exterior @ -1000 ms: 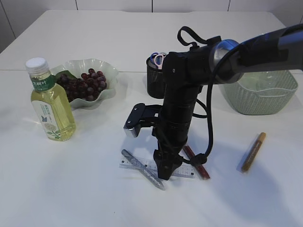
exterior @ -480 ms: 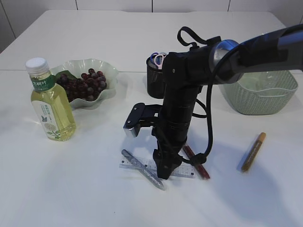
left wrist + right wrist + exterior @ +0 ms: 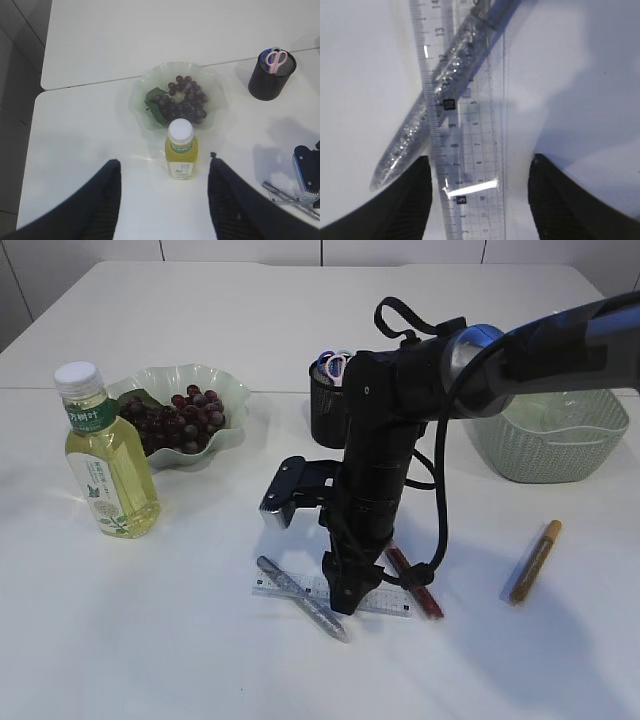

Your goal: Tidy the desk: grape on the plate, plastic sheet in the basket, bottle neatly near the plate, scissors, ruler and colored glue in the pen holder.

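Observation:
My right gripper [image 3: 343, 606] points straight down at the clear ruler [image 3: 285, 589], fingertips at the table. In the right wrist view its open jaws stand on either side of the ruler [image 3: 476, 150], with a silver glitter glue [image 3: 431, 114] lying across it beside the left finger. A red glue [image 3: 417, 584] and a gold glue [image 3: 535, 560] lie to the right. Grapes [image 3: 178, 418] fill the plate [image 3: 232, 390], and the bottle [image 3: 107, 462] stands upright beside it. Pink and blue scissors [image 3: 334, 363] are in the black pen holder [image 3: 326, 408]. My left gripper [image 3: 164, 200] hangs open and empty, high above the bottle [image 3: 181, 150].
The green basket [image 3: 545, 445] stands at the back right with something clear inside; I cannot tell whether it is the plastic sheet. The right arm's cable loops beside the red glue. A seam between tabletops runs behind the plate.
The right arm has shifted very slightly left over the ruler. Bottle, plate, glues and basket have not moved.

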Motion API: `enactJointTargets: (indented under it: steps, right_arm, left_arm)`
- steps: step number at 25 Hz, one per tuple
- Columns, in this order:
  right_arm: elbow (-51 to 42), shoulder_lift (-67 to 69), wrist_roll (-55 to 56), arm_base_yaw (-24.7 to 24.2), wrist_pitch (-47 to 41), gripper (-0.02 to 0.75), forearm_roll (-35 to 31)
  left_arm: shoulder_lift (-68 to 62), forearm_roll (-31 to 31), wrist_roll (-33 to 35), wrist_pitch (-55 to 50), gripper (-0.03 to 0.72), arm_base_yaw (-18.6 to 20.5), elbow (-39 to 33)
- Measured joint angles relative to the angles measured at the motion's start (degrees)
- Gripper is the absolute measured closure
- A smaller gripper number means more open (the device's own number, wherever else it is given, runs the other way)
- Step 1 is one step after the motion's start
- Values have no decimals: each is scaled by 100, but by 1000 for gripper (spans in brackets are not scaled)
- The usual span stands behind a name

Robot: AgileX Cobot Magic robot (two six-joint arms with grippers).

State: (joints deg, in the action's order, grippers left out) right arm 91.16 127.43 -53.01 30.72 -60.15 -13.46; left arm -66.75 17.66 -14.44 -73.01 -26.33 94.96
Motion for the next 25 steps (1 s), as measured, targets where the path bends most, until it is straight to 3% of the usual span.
enactJointTargets:
  steps: [25]
  right_arm:
    - [62,57,0,0,-55,280,-95]
  left_arm:
    - [0,14,0,0,277,0,0]
